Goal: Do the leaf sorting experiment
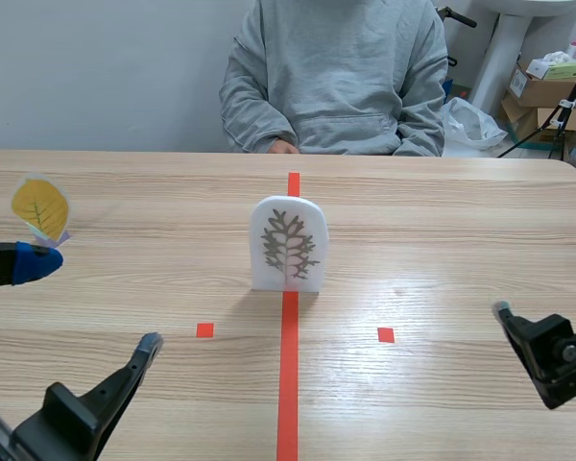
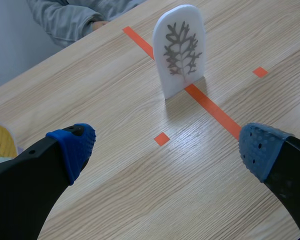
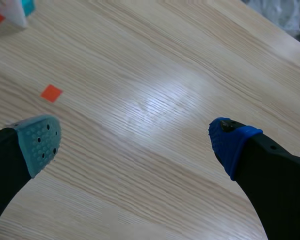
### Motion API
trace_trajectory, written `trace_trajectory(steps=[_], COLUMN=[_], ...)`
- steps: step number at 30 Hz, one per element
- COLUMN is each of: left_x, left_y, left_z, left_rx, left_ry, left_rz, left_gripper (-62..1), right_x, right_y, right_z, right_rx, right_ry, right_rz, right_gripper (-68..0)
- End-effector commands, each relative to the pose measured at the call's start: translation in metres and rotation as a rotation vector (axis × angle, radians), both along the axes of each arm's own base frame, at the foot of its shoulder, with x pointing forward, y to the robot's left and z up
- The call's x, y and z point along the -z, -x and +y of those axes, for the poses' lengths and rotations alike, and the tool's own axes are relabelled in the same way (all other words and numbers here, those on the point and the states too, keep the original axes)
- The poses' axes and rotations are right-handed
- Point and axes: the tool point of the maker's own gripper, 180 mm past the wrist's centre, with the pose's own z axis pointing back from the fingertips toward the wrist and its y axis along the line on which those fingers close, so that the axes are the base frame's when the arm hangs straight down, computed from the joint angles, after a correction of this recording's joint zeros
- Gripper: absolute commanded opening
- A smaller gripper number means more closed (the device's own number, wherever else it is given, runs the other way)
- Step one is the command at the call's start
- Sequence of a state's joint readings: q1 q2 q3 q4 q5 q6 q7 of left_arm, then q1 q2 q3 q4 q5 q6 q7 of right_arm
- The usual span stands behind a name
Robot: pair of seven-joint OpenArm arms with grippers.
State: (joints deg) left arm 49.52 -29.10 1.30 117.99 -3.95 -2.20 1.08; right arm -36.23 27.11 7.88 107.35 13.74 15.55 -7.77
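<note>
Standing upright on the red tape line at the middle of the desk (image 1: 442,221) is a white leaf plaque (image 1: 287,245). A yellow leaf card (image 1: 40,207) sits just outside the left fingers (image 2: 72,147), which are spread wide. The right fingers (image 3: 40,142) are also apart, well off to the side. A person in grey (image 1: 336,77) sits behind.

Ahead of the left gripper (image 2: 166,146), the white leaf card (image 2: 181,50) looks matt plastic, the wood-grain table (image 2: 115,85) faintly glossy.

Both arms lie low, one at each side. The left gripper (image 2: 166,147) holds its blue-padded fingers wide apart; the right gripper (image 3: 135,142) is spread just as wide.
</note>
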Motion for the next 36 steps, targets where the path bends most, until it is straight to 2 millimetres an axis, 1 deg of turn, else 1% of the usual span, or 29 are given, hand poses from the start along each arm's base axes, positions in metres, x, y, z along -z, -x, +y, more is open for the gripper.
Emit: trace_trajectory(steps=[1,4,7,11,16,19,22,26,31,36], left_x=[-0.008,-0.008,-0.008,-0.009,-0.011,-0.014,-0.015,-0.015,-0.015,-0.015], left_y=[-0.003,-0.003,-0.003,-0.005,-0.008,-0.011,-0.013,-0.013,-0.013,-0.013], left_z=[-0.001,-0.001,-0.001,0.002,0.008,0.013,0.017,0.018,0.018,0.018], left_rx=[0.009,0.006,-0.002,-0.025,-0.069,-0.096,-0.112,-0.119,-0.119,-0.119], left_ry=[0.002,0.005,0.01,0.017,0.025,0.029,0.028,0.027,0.027,0.027], left_rz=[-0.026,-0.027,-0.027,-0.031,-0.042,-0.056,-0.062,-0.063,-0.062,-0.062], left_gripper=[0.4,0.4,0.4,0.4,0.4,0.4,0.4,0.4,0.4,0.4], right_x=[-0.012,-0.01,-0.008,0.002,0.011,0.012,0.014,0.02,0.035,0.048], right_y=[-0.016,-0.03,-0.048,-0.072,-0.098,-0.113,-0.124,-0.129,-0.131,-0.126], right_z=[-0.002,0.004,0.008,0.023,0.054,0.071,0.093,0.13,0.175,0.206], right_rx=[-0.027,-0.098,-0.153,-0.242,-0.357,-0.391,-0.432,-0.505,-0.571,-0.61], right_ry=[0.02,0.026,0.016,-0.032,-0.102,-0.129,-0.144,-0.188,-0.216,-0.25], right_rz=[-0.049,-0.047,-0.066,-0.063,-0.07,-0.089,-0.103,-0.092,-0.058,-0.028], right_gripper=[-6.7,-6.7,-6.7,-6.7,-6.7,-6.7,-6.7,-6.7,-6.7,-6.7])
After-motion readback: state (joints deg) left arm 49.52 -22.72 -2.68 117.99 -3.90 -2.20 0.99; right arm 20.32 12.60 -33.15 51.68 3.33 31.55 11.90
